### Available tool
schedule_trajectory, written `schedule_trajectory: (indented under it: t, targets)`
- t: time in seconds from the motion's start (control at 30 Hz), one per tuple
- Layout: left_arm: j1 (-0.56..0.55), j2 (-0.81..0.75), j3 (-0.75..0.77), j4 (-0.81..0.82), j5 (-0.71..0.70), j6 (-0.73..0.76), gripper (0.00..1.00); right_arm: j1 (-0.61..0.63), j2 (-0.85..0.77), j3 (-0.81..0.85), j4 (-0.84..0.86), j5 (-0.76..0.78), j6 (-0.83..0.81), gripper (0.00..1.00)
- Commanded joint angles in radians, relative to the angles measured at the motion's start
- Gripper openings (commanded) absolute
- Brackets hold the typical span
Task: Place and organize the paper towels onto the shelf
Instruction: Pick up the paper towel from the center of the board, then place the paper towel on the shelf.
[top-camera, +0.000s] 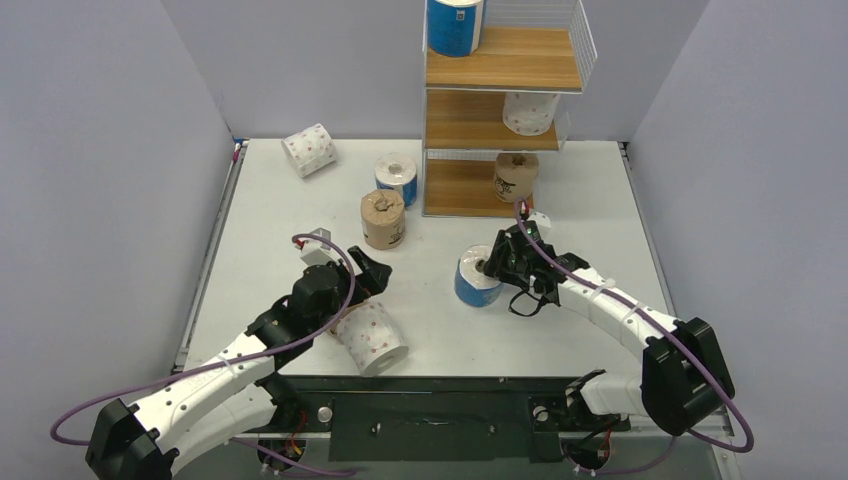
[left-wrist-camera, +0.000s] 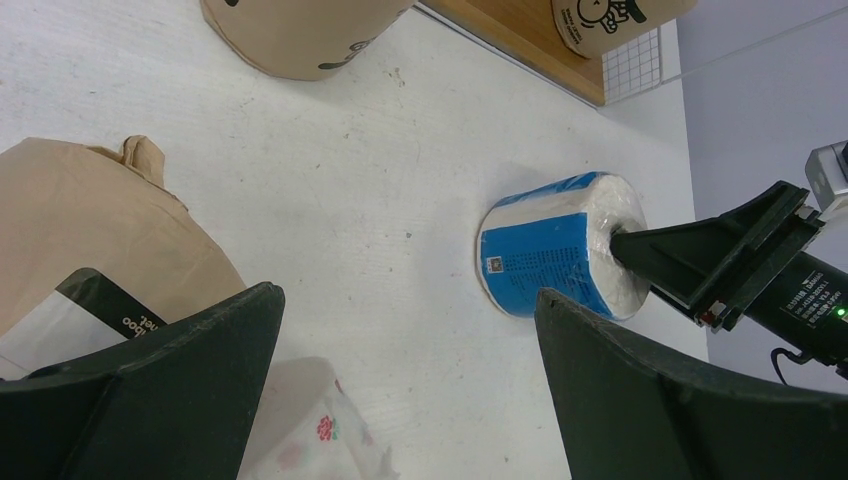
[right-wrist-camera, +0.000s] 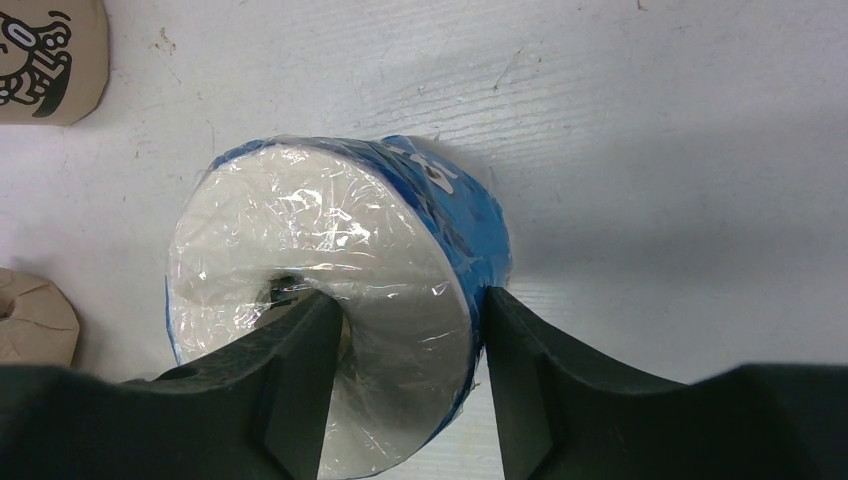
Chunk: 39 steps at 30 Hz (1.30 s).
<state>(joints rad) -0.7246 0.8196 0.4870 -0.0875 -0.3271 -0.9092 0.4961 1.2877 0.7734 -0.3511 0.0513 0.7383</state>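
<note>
Overhead view of a white table with two robot arms reaching in from the bottom edge. At the upper centre stands the shelf, a three-tier rack of wooden boards in a white wire frame. It already carries three paper towels, one per tier: a blue roll on top, a white roll with pink dots in the middle and a brown roll on the lowest board.

Six rolls lie loose on the table. A dotted roll lies on its side at the upper left. A second blue roll and a brown kraft roll stand just left of the shelf. Another dotted roll lies near the bottom, beside the left arm, and another brown roll is partly hidden under the left claw.

The sixth, a blue-wrapped roll, stands upright at centre, below the shelf. The right claw straddles its wall, with one finger poked into the cardboard core and the other outside the blue wrapper. That placement suits pinching the wall, since the whole roll looks too fat to span. The jaws are partly drawn in, but whether they already grip cannot be told. The roll rests on the table.

The left claw hangs wide apart and holds nothing. It sits left of centre between the brown kraft roll and the near dotted roll, seemingly waiting its turn.
</note>
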Motion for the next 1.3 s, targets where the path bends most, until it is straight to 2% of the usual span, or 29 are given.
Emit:
schedule_trajectory:
  t: [0.0, 0.27, 0.4, 0.63, 0.83, 0.97, 1.07, 1.27]
  targets:
    - [0.006, -0.002, 0.049, 0.061, 0.013, 0.001, 0.96, -0.008, -0.011, -0.020, 0.007, 0.003, 0.008, 0.46]
    - [0.005, 0.008, 0.083, 0.089, 0.002, 0.006, 0.96, -0.015, -0.125, 0.058, -0.098, 0.036, -0.019, 0.39]
    - [0.006, 0.034, 0.153, 0.117, -0.011, 0.035, 0.97, -0.020, -0.186, 0.136, -0.170, 0.057, -0.036, 0.38]
    - [0.007, 0.116, 0.341, 0.157, -0.041, 0.129, 0.96, -0.046, -0.254, 0.419, -0.318, 0.121, -0.092, 0.38]
    - [0.007, 0.214, 0.457, 0.308, -0.019, 0.202, 0.96, -0.081, -0.207, 0.694, -0.379, 0.153, -0.113, 0.38]
    - [0.006, 0.306, 0.583, 0.327, 0.001, 0.276, 0.96, -0.103, -0.150, 0.856, -0.390, 0.158, -0.112, 0.39]
    - [0.007, 0.372, 0.665, 0.375, 0.060, 0.352, 0.96, -0.132, -0.105, 0.970, -0.394, 0.144, -0.107, 0.39]
    - [0.008, 0.461, 0.726, 0.580, 0.195, 0.488, 0.96, -0.159, 0.002, 1.150, -0.389, 0.150, -0.090, 0.39]
